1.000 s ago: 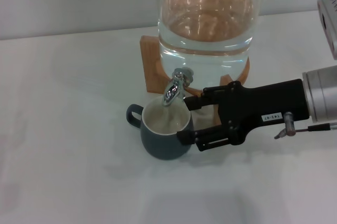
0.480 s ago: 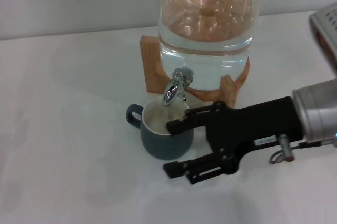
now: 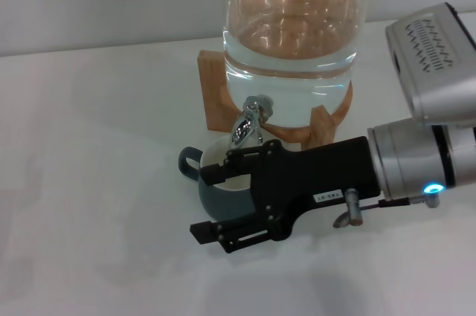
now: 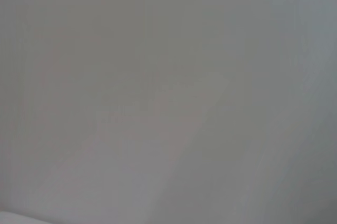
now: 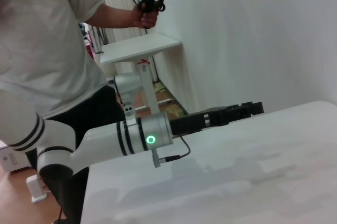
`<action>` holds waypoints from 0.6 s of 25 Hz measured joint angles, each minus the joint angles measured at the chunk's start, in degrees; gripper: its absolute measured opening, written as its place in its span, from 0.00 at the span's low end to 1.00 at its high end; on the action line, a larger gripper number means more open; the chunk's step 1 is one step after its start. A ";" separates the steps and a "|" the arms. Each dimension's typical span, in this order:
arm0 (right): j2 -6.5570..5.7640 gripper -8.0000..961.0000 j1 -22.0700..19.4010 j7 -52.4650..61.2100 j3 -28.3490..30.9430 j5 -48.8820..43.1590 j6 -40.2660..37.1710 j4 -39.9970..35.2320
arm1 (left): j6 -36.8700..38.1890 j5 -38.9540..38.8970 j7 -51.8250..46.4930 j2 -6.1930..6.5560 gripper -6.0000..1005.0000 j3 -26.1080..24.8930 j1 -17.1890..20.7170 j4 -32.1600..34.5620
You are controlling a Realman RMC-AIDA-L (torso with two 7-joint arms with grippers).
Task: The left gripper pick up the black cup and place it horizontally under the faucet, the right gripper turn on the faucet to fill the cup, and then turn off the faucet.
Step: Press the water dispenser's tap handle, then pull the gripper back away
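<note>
The black cup (image 3: 210, 198) stands upright on the white table under the faucet (image 3: 248, 124), its handle pointing left. The chrome faucet is fitted low on the big glass jar (image 3: 290, 41), which holds water. My right gripper (image 3: 209, 204) is open and reaches in from the right. It covers the cup's right half, with one finger (image 3: 223, 173) across the rim and the other in front of the cup. The left gripper (image 5: 246, 110) is out of the head view. The right wrist view shows it above the table on its green-lit arm (image 5: 150, 139). The left wrist view shows only a blank surface.
The jar sits on a wooden stand (image 3: 211, 87) at the back of the white table (image 3: 89, 182). In the right wrist view a person (image 5: 58, 50) stands beyond the table next to a small white side table (image 5: 139, 47).
My right gripper has moved left and toward the front, from beside the cup's right side to across the cup. Its jaws have stayed apart. The cup has not moved.
</note>
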 joint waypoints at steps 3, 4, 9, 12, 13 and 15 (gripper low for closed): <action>0.00 0.83 0.06 0.18 -0.94 0.01 -1.71 0.01 | 0.00 0.00 0.00 0.00 0.63 0.00 0.00 0.03; 0.00 0.83 0.06 0.27 -1.12 0.01 -2.16 0.01 | 0.00 0.00 0.00 0.00 0.63 0.00 0.00 0.03; 0.00 0.83 0.09 0.69 -1.32 0.01 -3.91 0.00 | 0.00 0.02 0.00 0.00 0.63 0.00 0.00 0.13; 0.00 0.83 0.10 0.72 -1.38 0.01 -4.68 0.05 | 0.00 0.04 0.00 0.00 0.62 0.00 0.00 0.13; 0.00 0.83 0.10 0.72 -1.37 -0.03 -4.87 0.09 | 0.00 0.05 0.00 0.00 0.62 0.00 0.00 0.13; 0.00 0.83 0.10 0.73 -1.33 -0.30 -5.37 0.19 | 0.00 0.07 0.00 0.00 0.62 0.00 0.00 0.13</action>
